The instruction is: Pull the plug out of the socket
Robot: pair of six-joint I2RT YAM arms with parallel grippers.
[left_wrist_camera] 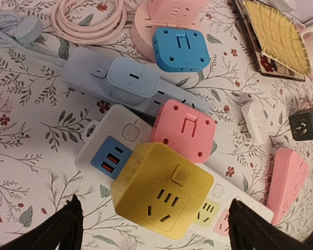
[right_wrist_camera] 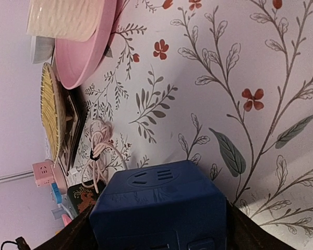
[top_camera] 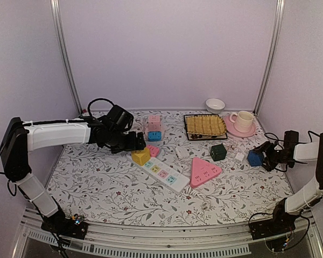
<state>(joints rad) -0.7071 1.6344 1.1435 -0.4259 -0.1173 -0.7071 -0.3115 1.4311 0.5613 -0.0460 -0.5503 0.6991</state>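
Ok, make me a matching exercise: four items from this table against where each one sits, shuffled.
Things:
1 yellow cube adapter
2 dark blue cube
3 cream cup
4 woven mat

Places:
A on the pink plate
B on the black tray
C on the white power strip
D between the right gripper's fingers

Pairs: 1-C, 2-D, 3-A, 4-B.

Yellow plug (left_wrist_camera: 164, 195) is crowded from behind by pink cube (left_wrist_camera: 183, 130); open tablecloth (top_camera: 107, 188) is seen nearside.

Yellow cube adapter (left_wrist_camera: 161, 195) and white power strip (left_wrist_camera: 112, 135) between left fingers (left_wrist_camera: 62, 229); navy cube (right_wrist_camera: 159, 208) between right fingers (right_wrist_camera: 75, 237); leaf-and-red-flower tablecloth (right_wrist_camera: 224, 78).
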